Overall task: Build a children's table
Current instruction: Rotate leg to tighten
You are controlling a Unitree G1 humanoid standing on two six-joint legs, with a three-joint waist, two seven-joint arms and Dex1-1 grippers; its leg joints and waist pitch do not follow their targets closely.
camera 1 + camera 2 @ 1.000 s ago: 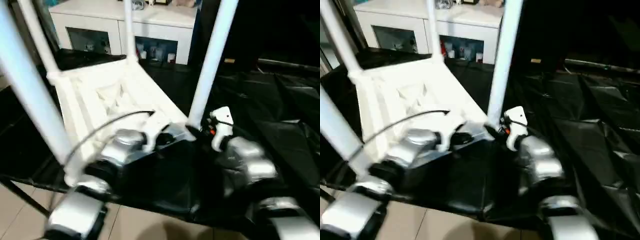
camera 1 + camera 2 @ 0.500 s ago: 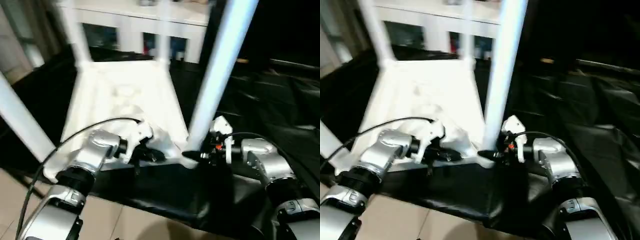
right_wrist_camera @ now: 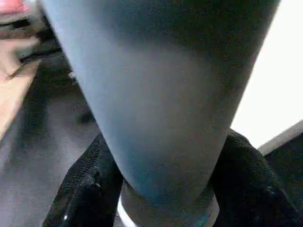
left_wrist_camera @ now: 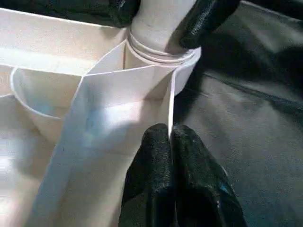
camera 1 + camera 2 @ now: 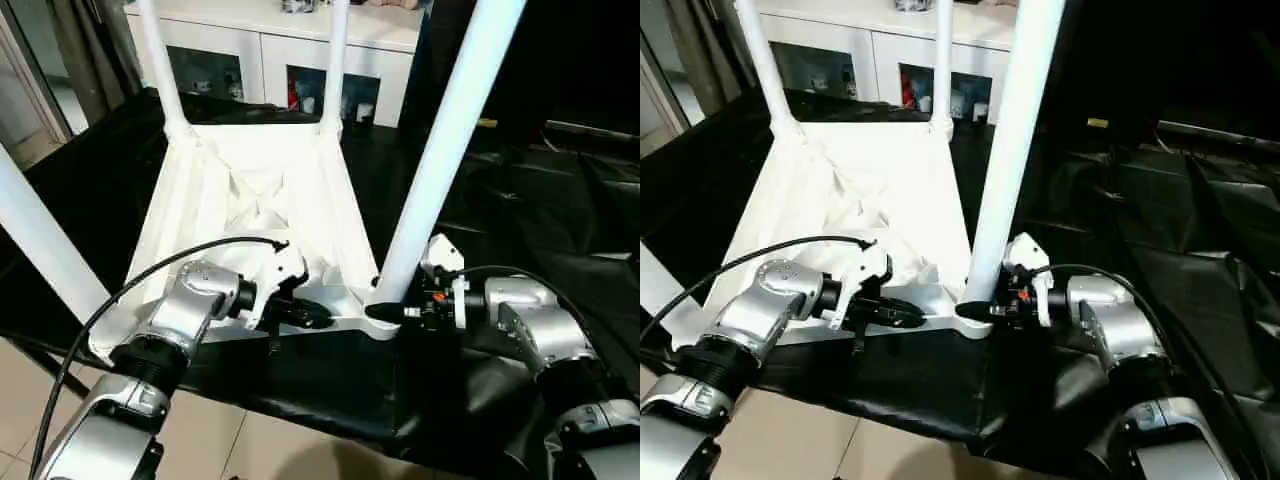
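Right end effector (image 5: pixel 990 308) clasping base of near leg (image 5: pixel 1012 140) at its corner socket; left end effector (image 4: pixel 170 135) closed, pinching tabletop (image 5: pixel 255 200) rim just beside.

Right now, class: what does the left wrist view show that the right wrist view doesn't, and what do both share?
Left wrist: the left fingers shut on a thin rib of the tabletop, with the corner socket beyond. Right wrist: the leg's long shaft rising away, with the right fingers on either side of it. Both: that leg's base between the right fingers.
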